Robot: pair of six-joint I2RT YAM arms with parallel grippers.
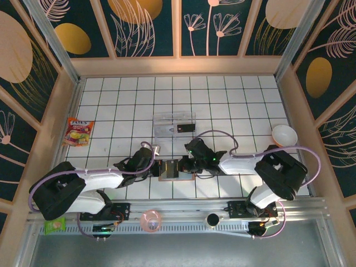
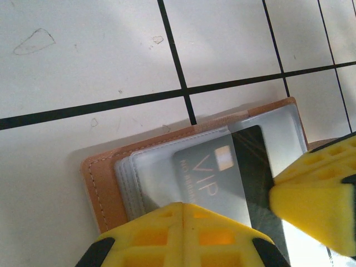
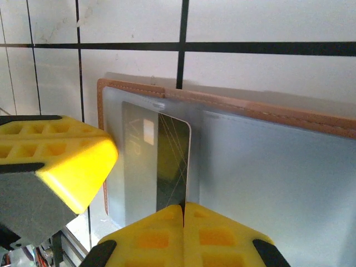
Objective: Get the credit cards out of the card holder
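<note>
The tan card holder [image 1: 173,168] lies open on the table between both arms, its frosted sleeves [image 2: 150,175] facing up. A black credit card [image 3: 172,161] marked VIP sticks partway out of a sleeve. My right gripper [image 3: 183,208] is shut on that card's near edge. My left gripper [image 2: 183,206] is shut too, its yellow tips resting on the sleeves at the holder's [image 2: 103,183] left half. In the left wrist view the card [image 2: 222,172] shows, with a right finger [image 2: 317,203] beside it. From above, the left gripper [image 1: 157,167] and right gripper [image 1: 189,164] flank the holder.
A clear plastic tray [image 1: 167,125] stands behind the holder with a dark flat rectangle [image 1: 186,128] in it. A red-yellow snack packet [image 1: 78,132] lies far left, a white bowl [image 1: 284,135] far right. Wooden walls [image 1: 64,111] border the tiled table.
</note>
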